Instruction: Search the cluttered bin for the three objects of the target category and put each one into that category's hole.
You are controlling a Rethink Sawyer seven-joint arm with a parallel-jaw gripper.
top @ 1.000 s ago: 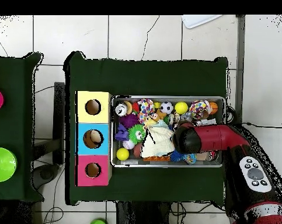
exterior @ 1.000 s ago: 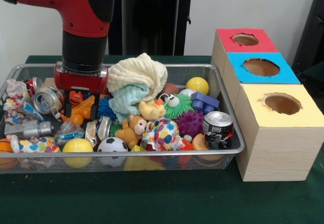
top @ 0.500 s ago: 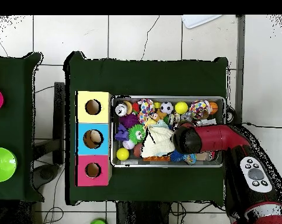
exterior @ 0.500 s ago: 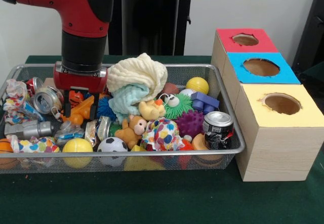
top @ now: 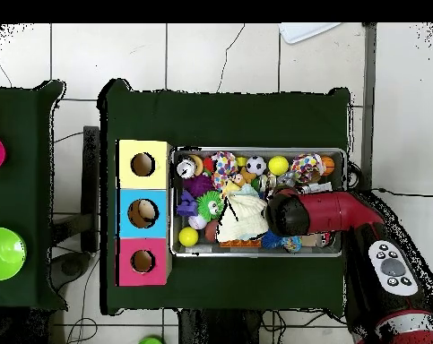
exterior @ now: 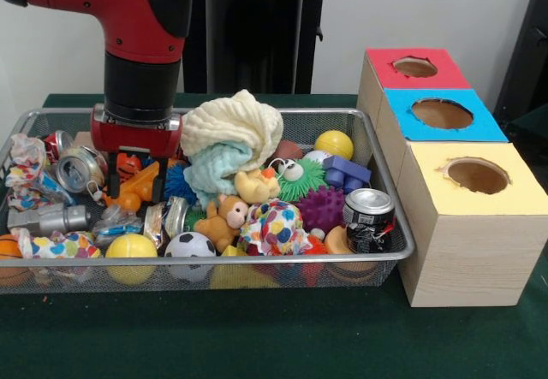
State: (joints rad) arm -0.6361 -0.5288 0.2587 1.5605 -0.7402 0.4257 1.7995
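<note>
- Gripper [exterior: 136, 176]: lowered into the left part of the wire bin [exterior: 390, 192], fingers spread either side of an orange toy [exterior: 137, 186]; nothing is lifted, and whether they pinch it cannot be told.
- Bin contents: the cream cloth [exterior: 233, 124], teddy bear [exterior: 224, 220], soccer ball [exterior: 189, 246] and standing can [exterior: 369, 212] lie packed together (target category unclear).
- Sorting box [exterior: 467, 225]: right of the bin; the yellow hole [exterior: 477, 174], blue hole [exterior: 442, 113] and red hole [exterior: 415, 67] show nothing deposited, so all three placements appear outstanding.
</note>
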